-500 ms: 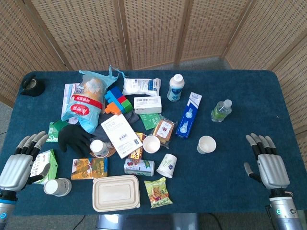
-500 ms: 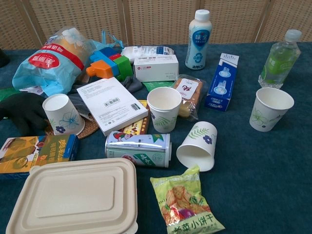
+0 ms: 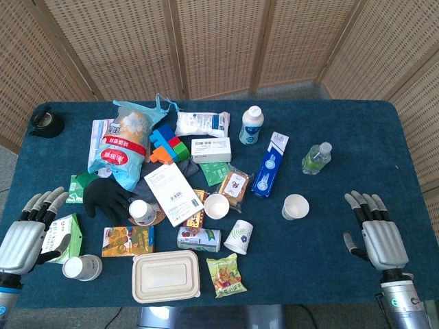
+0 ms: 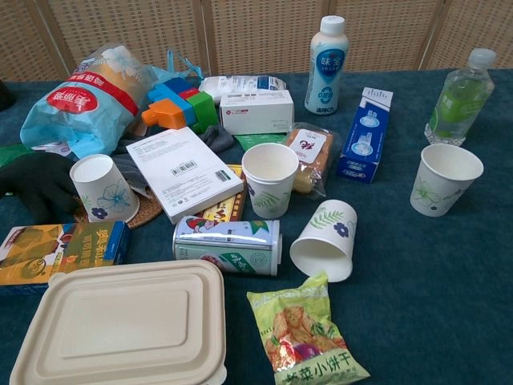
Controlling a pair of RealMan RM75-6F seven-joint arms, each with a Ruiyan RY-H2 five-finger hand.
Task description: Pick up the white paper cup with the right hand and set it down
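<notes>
Several white paper cups stand among the clutter. The one nearest my right hand (image 3: 376, 232) is an upright cup with a leaf print (image 3: 295, 206), alone on the blue cloth; it is at the right in the chest view (image 4: 445, 179). My right hand hovers open, fingers spread, well to the cup's right and a little nearer the front edge. It holds nothing. My left hand (image 3: 26, 232) is open at the far left front. Neither hand shows in the chest view.
Other cups: one upright (image 3: 217, 205) by a snack pack, one on its side (image 3: 238, 236), one by the black glove (image 3: 140, 212), one near my left hand (image 3: 82, 267). A water bottle (image 3: 316, 158) and blue box (image 3: 270, 164) stand behind the cup. A lidded tray (image 3: 166, 275) lies in front.
My right hand has shifted slightly left, toward the lone cup. The left hand and the objects have not moved.
</notes>
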